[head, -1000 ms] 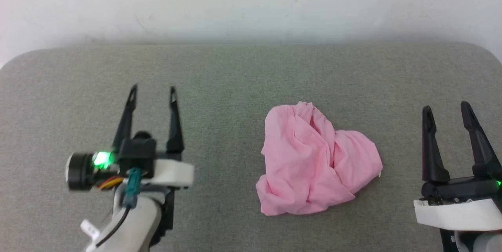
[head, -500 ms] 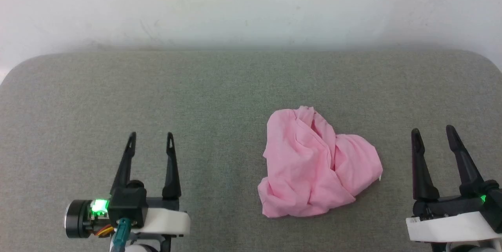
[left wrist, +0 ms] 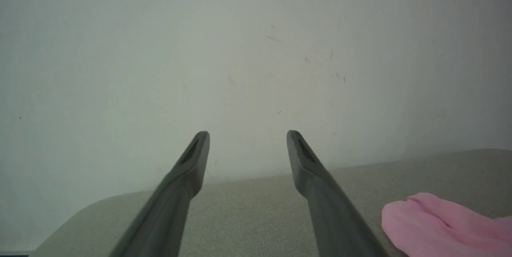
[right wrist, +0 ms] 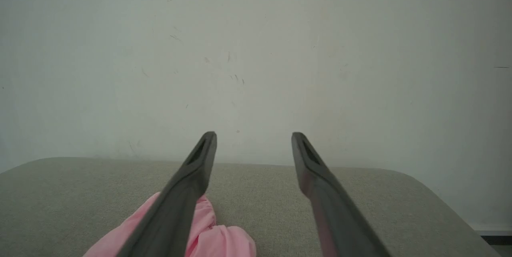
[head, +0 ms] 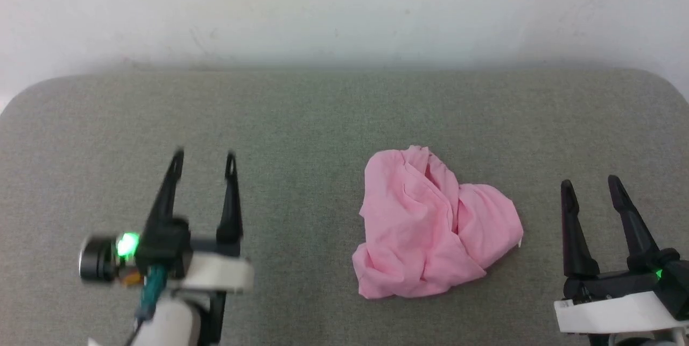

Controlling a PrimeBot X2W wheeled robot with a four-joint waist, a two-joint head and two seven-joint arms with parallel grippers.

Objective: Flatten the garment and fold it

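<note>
Now left gripper (head: pixel 204 154) farther forward, blurred, garment (head: pixel 436 225) unmoved, right gripper (head: pixel 589 181) steady

Head view: left gripper (head: pixel 204 153) dropped toward the lower frame edge, then rose partway back; now motion-blurred. Right gripper (head: pixel 589 180) sank lower in frame and edged slightly left. The whole scene slid slightly down early on, so the camera moved.

Count: 1 pink garment (head: pixel 436 227). 2 grippers: left gripper (head: pixel 203 155), right gripper (head: pixel 589 183). 2 dark fingers (head: pixel 230 200) each, 4 total. 1 grey padded surface (head: pixel 323 114). 1 white wall (head: pixel 344 7). 2 green lights (head: pixel 127 244), one per wrist.
</note>
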